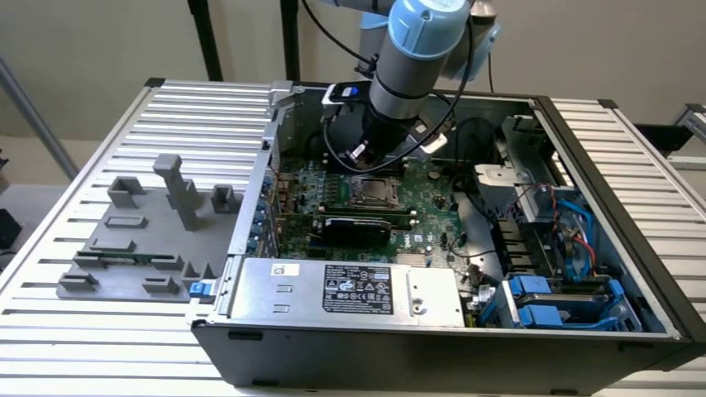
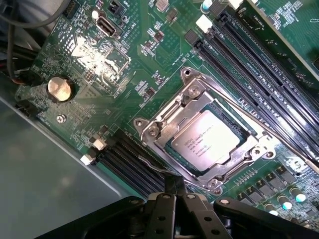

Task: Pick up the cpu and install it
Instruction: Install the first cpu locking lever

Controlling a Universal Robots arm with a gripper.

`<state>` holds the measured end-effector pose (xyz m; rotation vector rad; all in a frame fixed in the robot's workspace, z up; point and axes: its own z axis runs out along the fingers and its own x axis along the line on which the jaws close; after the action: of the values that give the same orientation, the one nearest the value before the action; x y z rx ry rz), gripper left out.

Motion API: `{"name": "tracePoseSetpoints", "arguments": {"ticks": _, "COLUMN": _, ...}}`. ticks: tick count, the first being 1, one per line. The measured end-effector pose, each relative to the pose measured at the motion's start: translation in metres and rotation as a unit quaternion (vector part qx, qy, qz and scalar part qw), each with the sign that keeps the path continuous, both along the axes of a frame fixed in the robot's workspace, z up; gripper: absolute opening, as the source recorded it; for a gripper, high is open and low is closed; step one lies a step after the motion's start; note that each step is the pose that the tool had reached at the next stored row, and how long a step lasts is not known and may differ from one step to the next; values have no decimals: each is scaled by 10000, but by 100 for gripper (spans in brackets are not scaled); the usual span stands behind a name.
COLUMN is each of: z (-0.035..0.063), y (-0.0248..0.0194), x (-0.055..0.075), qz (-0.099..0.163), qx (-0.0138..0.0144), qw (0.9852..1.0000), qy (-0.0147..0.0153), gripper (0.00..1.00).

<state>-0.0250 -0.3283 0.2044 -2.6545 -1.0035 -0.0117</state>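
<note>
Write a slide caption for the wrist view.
Shut hand above the motherboard, cpu sitting inside its metal-framed socket.

Inside the open computer case [image 1: 617,273], the arm [image 1: 403,74] reaches down from above through the open top, and the shut gripper [image 2: 175,186] hangs just over the motherboard [image 2: 124,74] beside the socket frame [image 2: 199,134], where the cpu [image 2: 207,139] lies flat and uncovered. Room is tight: black cables [image 1: 469,141] hang close by the arm, a dark card [image 1: 359,225] stands just in front of the socket, and the silver power supply [image 1: 342,289] walls off the near end. Toward the exterior view's right, the drive bays [image 1: 557,302] and blue wiring [image 1: 574,223] crowd the case, while the grey fixture [image 1: 144,240] with upright posts stands on the slatted table [image 1: 66,347] outside.
</note>
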Motion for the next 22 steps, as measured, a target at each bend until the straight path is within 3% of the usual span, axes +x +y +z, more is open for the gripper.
{"name": "tracePoseSetpoints", "arguments": {"ticks": 6, "z": -18, "y": 3, "x": 30, "qz": -1, "qx": -43, "qw": 10000, "qy": 1, "gripper": 11}}
{"name": "tracePoseSetpoints", "arguments": {"ticks": 13, "z": -20, "y": 48, "x": 39, "qz": 0, "qx": -43, "qw": 10000, "qy": 0, "gripper": 11}}
{"name": "tracePoseSetpoints", "arguments": {"ticks": 22, "z": -20, "y": 42, "x": 43, "qz": 0, "qx": -57, "qw": 10000, "qy": 6, "gripper": 11}}
